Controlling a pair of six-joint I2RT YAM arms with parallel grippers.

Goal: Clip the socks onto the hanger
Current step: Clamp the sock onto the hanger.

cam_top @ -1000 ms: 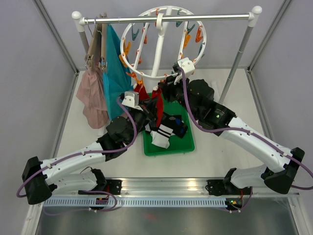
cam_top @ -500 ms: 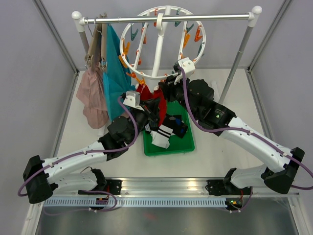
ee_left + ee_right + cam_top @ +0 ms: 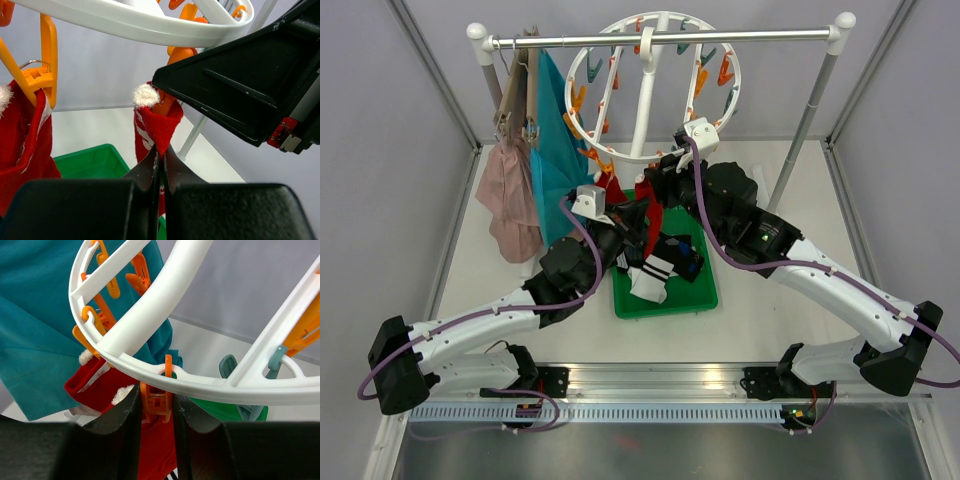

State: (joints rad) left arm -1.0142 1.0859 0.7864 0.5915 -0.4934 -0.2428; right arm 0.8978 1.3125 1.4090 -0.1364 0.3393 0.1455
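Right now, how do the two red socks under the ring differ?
Left-hand red fabric sock hangs unheld; middle red fabric sock is pinched in the left pincer. Left-hand sock's orange plastic clip is untouched; middle sock's orange clip sits in the right pincer. Both red, white-trimmed.

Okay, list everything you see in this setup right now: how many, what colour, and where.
round hanger: one, white, hooked on the rail at the back
clips: many, orange and teal, hung round the ring
red socks: two, red with white trim, one clipped up, one raised to a clip
dark socks: several, black with white and blue, in the tray
tray: one, green, mid-table
teal cloth: one, teal, left end of the rail
pink garment: one, pink, left of the teal cloth
rail: one, metal with white caps, across the back
table: one, white, under everything
left pincer: one, black, shut on the raised red sock
right pincer: one, black, closed on an orange clip
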